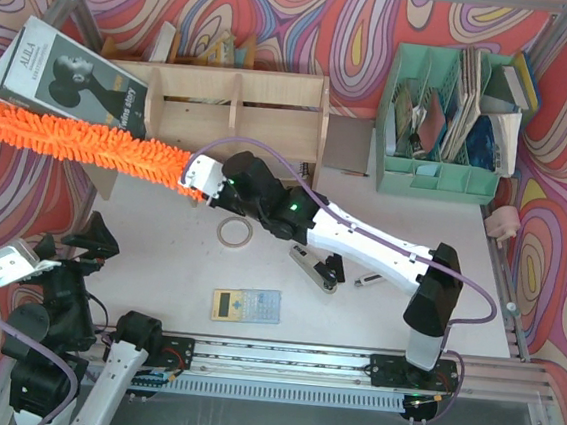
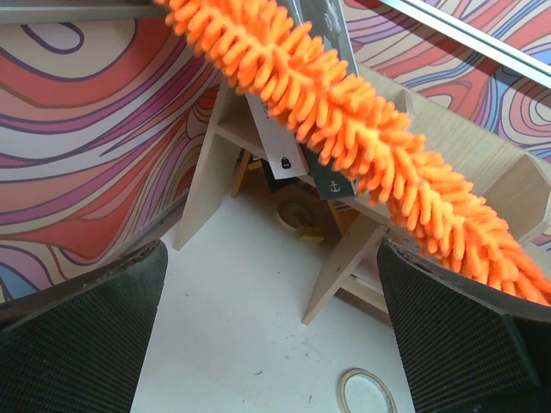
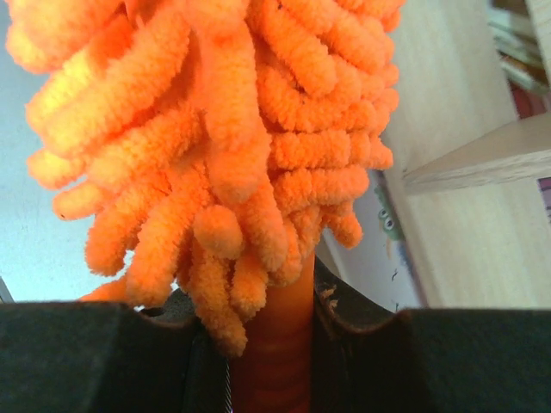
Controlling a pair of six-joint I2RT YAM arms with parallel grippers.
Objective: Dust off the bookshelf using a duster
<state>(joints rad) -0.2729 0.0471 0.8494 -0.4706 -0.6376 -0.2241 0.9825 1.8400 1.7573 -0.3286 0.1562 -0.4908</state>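
The plywood bookshelf [image 1: 238,113] stands at the back left on legs; its legs and underside show in the left wrist view [image 2: 344,258]. My right gripper [image 1: 206,180] is shut on the orange handle [image 3: 275,344] of the duster. The fluffy orange duster [image 1: 79,143] stretches left across the shelf's left front, below a leaning magazine [image 1: 71,77]. It also shows in the left wrist view [image 2: 370,146] and fills the right wrist view [image 3: 215,129]. My left gripper [image 1: 7,268] is open and empty at the near left, high over the table.
A mint-green file organiser [image 1: 448,118] with papers stands at the back right. A tape ring [image 1: 233,233], a grey calculator [image 1: 245,305], a black stapler [image 1: 316,271] and a pen lie on the white table. A pink object [image 1: 502,221] sits at the right edge.
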